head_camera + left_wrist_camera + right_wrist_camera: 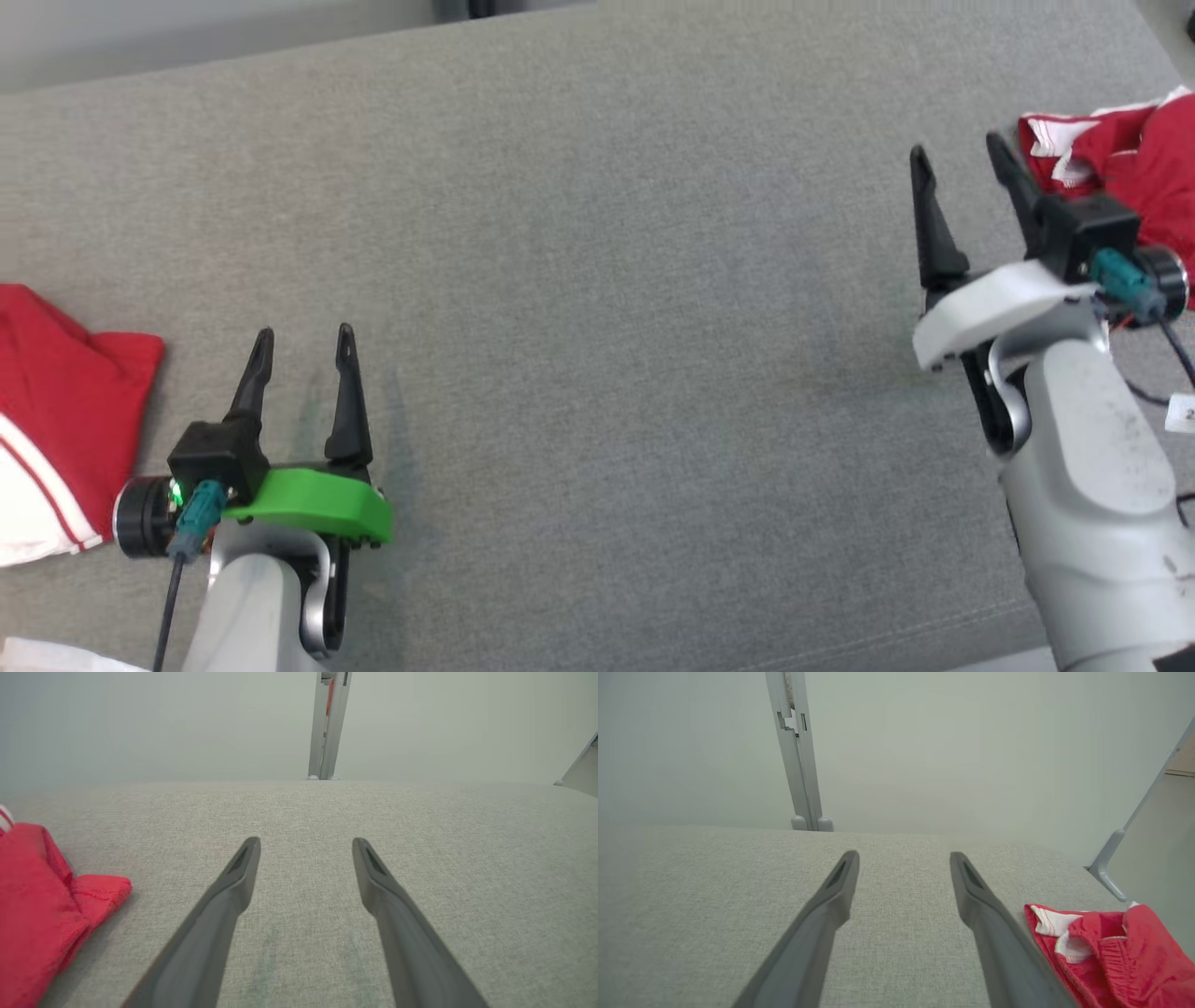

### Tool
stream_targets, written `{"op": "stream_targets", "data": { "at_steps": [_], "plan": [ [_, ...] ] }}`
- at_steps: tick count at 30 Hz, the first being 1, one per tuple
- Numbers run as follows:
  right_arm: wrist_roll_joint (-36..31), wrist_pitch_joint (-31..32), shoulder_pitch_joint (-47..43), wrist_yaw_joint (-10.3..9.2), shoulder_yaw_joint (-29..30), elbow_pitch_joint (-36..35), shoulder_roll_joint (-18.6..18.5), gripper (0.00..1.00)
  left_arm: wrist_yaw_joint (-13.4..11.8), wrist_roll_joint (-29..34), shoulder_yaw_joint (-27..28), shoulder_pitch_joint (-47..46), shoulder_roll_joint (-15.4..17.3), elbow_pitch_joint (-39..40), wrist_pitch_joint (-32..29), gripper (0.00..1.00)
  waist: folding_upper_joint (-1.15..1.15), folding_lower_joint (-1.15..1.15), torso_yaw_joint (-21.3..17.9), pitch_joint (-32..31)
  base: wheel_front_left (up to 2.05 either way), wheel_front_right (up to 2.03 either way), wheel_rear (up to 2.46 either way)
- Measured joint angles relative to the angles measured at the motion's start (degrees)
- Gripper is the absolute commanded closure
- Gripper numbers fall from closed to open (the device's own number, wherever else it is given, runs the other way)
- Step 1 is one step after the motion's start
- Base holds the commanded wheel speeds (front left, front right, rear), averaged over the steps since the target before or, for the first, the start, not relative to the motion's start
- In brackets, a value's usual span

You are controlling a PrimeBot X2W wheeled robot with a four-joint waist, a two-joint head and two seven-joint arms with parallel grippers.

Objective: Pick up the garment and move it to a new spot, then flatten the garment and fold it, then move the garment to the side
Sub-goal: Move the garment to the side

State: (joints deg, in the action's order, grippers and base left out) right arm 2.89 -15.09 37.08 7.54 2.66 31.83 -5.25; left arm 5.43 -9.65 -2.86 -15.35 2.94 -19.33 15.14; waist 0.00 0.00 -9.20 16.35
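A crumpled red garment with white trim (1134,154) lies at the far right of the grey cloth surface (597,280); the right wrist view shows the same crumpled garment (1111,952) at its lower right. My right gripper (962,159) hangs open just left of it, not touching, nothing between its fingers (836,891). Another red garment with a white stripe (56,420) lies folded at the far left edge, and the left wrist view has this folded garment (42,910) at its left. My left gripper (305,341) stands open to its right, empty, over bare cloth.
A grey upright post (327,723) rises behind the far edge of the surface, seen as the post (796,751) from the right wrist too. A slanted grey bar (1134,826) stands at the right corner. The surface's front hem (887,635) runs near my arms.
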Motion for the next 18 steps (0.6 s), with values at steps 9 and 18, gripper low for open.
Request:
{"op": "stream_targets", "data": {
  "at_steps": [9,18],
  "plan": [
    [1.09,0.00,-13.90,0.00,0.30,-2.94,1.62,0.00,-1.92,-1.85,0.97,6.11,-0.05,-1.67,0.00,0.00,0.00,0.00,3.69,-7.69,0.00,0.00,0.00],
    [1.10,0.00,-21.91,0.00,-1.65,-6.35,2.19,0.00,-3.45,-1.57,2.07,11.66,-0.07,-1.59,0.00,0.00,0.00,0.00,5.43,-14.00,0.00,0.00,0.00]
  ]
}}
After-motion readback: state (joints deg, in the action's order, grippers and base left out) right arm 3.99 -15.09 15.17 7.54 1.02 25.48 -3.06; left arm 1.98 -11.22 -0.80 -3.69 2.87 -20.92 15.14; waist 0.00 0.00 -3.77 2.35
